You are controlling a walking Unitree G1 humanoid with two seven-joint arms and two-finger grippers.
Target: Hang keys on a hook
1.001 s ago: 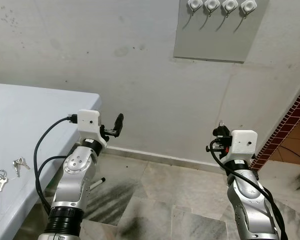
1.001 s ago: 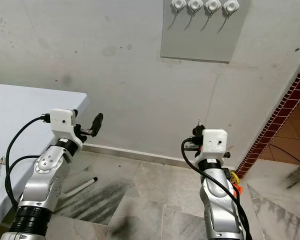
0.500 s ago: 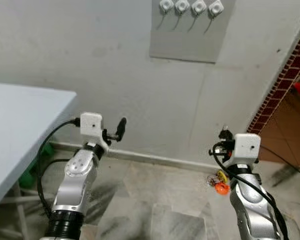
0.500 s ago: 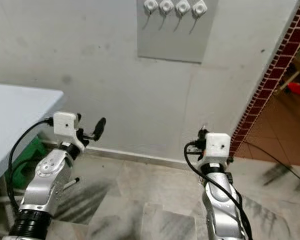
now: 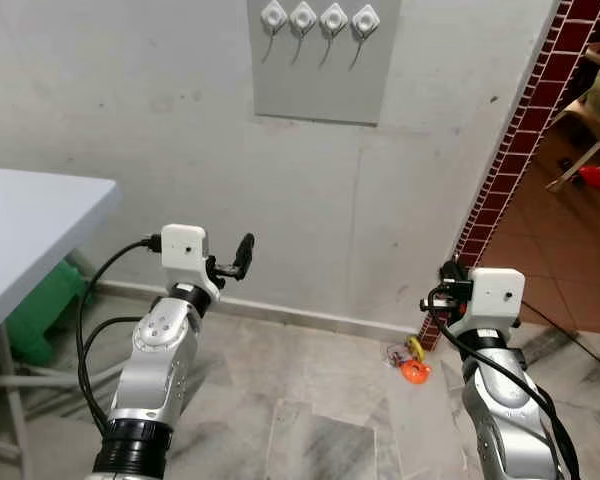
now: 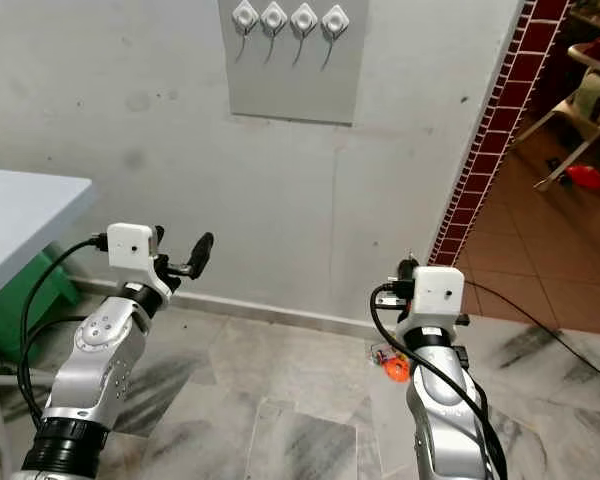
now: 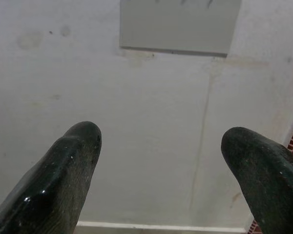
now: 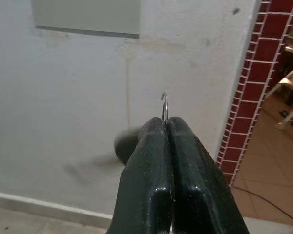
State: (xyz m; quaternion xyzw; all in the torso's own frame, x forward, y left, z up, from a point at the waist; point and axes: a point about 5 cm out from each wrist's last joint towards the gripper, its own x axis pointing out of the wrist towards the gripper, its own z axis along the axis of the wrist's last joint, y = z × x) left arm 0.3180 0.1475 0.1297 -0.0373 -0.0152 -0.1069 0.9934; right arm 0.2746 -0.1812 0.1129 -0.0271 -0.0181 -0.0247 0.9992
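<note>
Four white hooks (image 5: pixel 318 18) sit in a row on a grey board (image 5: pixel 320 80) high on the wall ahead. My right gripper (image 8: pixel 166 122) is shut on a thin metal key ring (image 8: pixel 164 105) that pokes up between its fingertips; the keys themselves are hidden. In the head views that gripper (image 5: pixel 450 272) is held at chest height, well below and to the right of the board. Lower left of the board, my left gripper (image 5: pixel 242 255) is raised and open, nothing between its fingers (image 7: pixel 73 161).
A white table corner (image 5: pixel 30 225) juts in at the left, with a green object (image 5: pixel 40 310) under it. An orange and yellow item (image 5: pixel 412 368) lies on the marble floor by the red tiled wall edge (image 5: pixel 510 140). A chair (image 5: pixel 590 150) stands beyond it.
The camera has swung right: the table with its loose keys slid off to the left, and the hook board shifted left. Both arms keep the same pose.
</note>
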